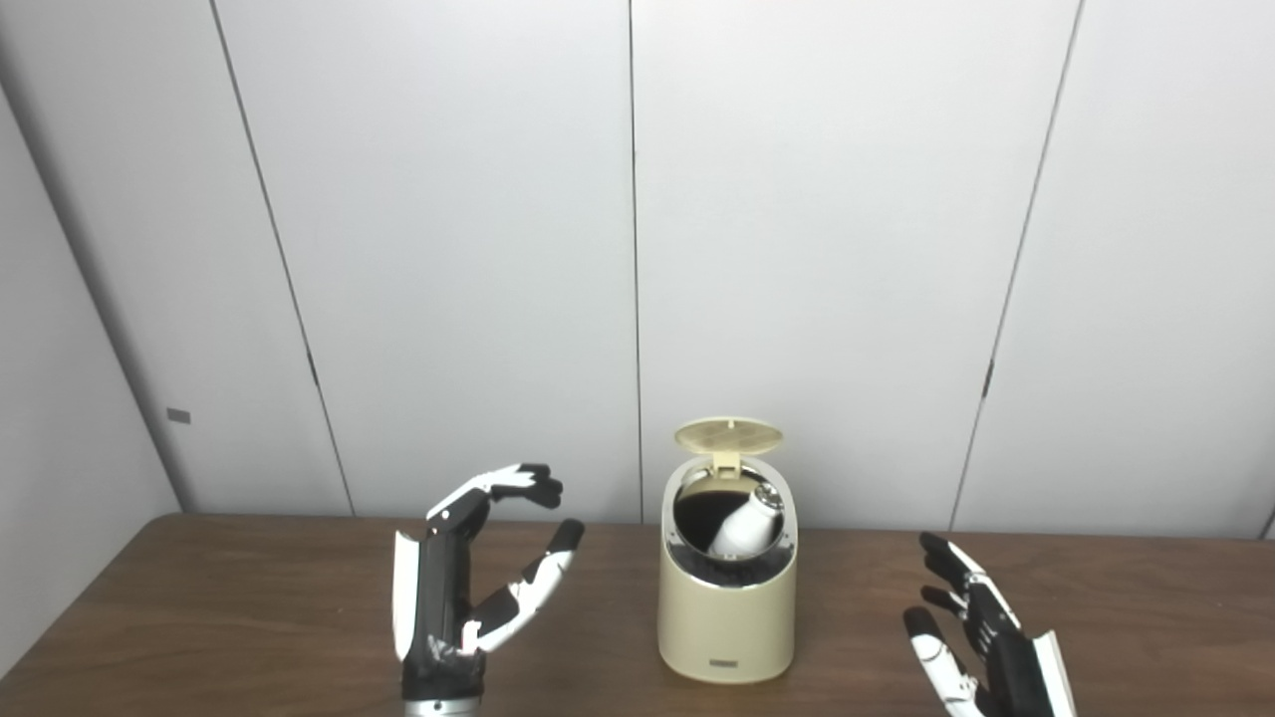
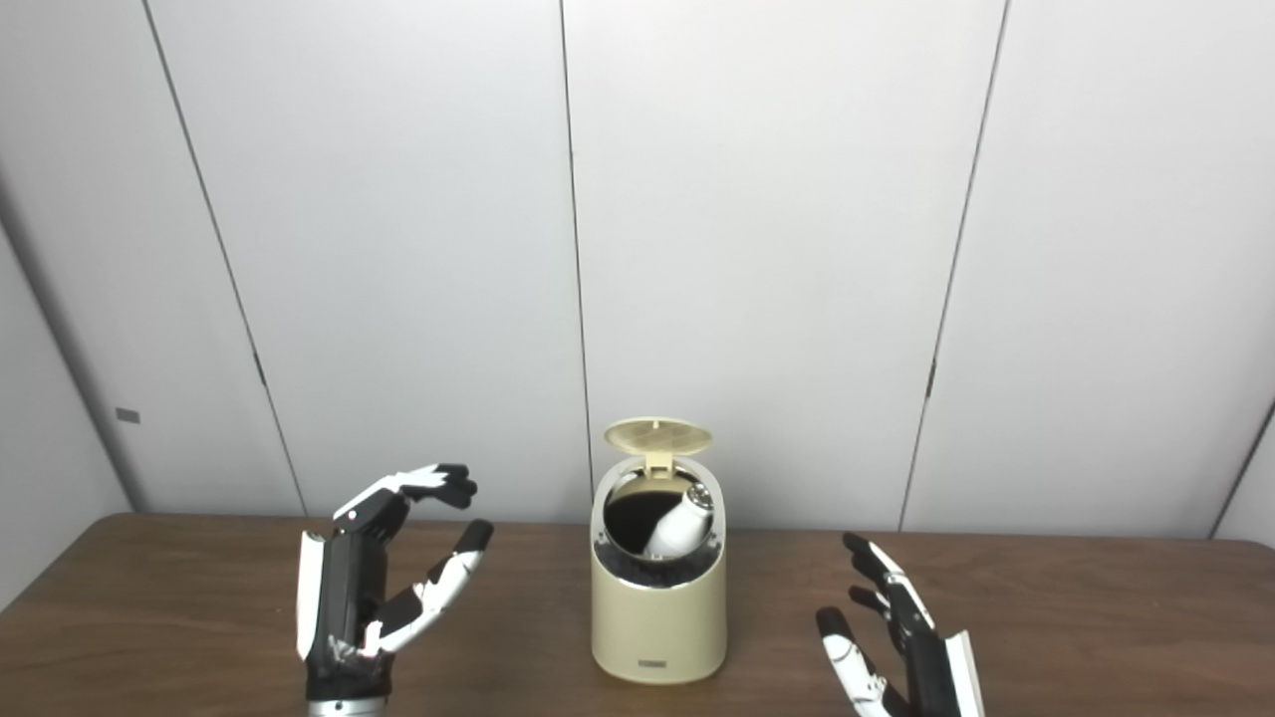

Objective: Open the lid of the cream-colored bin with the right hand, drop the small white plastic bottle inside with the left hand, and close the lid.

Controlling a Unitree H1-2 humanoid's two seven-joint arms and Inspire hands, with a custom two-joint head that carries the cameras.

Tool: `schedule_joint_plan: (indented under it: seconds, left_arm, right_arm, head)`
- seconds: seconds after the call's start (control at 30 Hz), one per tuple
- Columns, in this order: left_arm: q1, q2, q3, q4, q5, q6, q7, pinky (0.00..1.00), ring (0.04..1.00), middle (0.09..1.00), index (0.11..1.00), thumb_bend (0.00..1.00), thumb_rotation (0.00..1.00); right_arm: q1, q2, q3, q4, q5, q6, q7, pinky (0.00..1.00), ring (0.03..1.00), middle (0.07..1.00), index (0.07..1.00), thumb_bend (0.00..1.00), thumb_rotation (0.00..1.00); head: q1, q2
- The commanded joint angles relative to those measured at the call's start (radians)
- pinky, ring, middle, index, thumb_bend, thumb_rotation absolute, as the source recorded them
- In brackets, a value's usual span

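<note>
The left hand (image 1: 468, 588) stands upright at about nine o'clock from the cream-colored bin (image 1: 727, 607), fingers spread and curled over nothing. The right hand (image 1: 981, 642), low at four o'clock from the bin, is likewise open and empty, its fingers apart above the tabletop (image 1: 199, 617). The small white plastic bottle (image 1: 745, 523) already lies tilted inside the bin's mouth, cap toward one o'clock. The lid (image 1: 728, 435) stands tipped back on its hinge at twelve o'clock. What remains, I judge, is closing. The lid looks like thin, light plastic, stiff enough to swing from a push on its raised edge. The bin seems light too, so a hard press could slide it.
</note>
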Motion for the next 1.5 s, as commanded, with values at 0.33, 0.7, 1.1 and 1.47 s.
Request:
schedule_joint_plan:
  seconds: [0.33,0.7,1.1,1.47]
  left_arm:
    - [0.028,-0.026,0.146,0.038,-0.144,-0.009,-0.501,0.91,0.959,0.988,0.985,0.32,0.97]
    - [0.023,-0.058,0.194,0.068,-0.08,0.053,-0.623,0.96,0.981,0.988,0.963,0.46,0.98]
    - [0.029,-0.085,0.232,0.065,-0.049,0.075,-0.655,0.97,0.985,0.986,0.96,0.46,1.0]
    - [0.034,-0.09,0.276,0.061,-0.042,0.096,-0.646,1.0,0.993,0.981,0.952,0.53,1.0]
  right_arm:
    - [-0.163,-0.192,0.031,-0.304,-0.373,0.137,0.136,0.94,0.996,0.999,0.998,0.65,1.0]
    - [-0.367,-0.218,0.069,-0.475,-0.483,0.403,0.378,0.96,1.0,1.0,0.931,0.76,0.93]
    - [-0.507,-0.239,0.159,-0.371,-0.564,0.451,0.479,0.95,1.0,1.0,0.855,0.89,0.99]
    - [-0.583,-0.242,0.223,-0.256,-0.614,0.472,0.531,1.0,1.0,1.0,0.783,0.87,0.96]
  head:
    - [-0.019,0.013]
    - [-0.037,0.03]
    - [-0.039,0.03]
    - [-0.039,0.029]
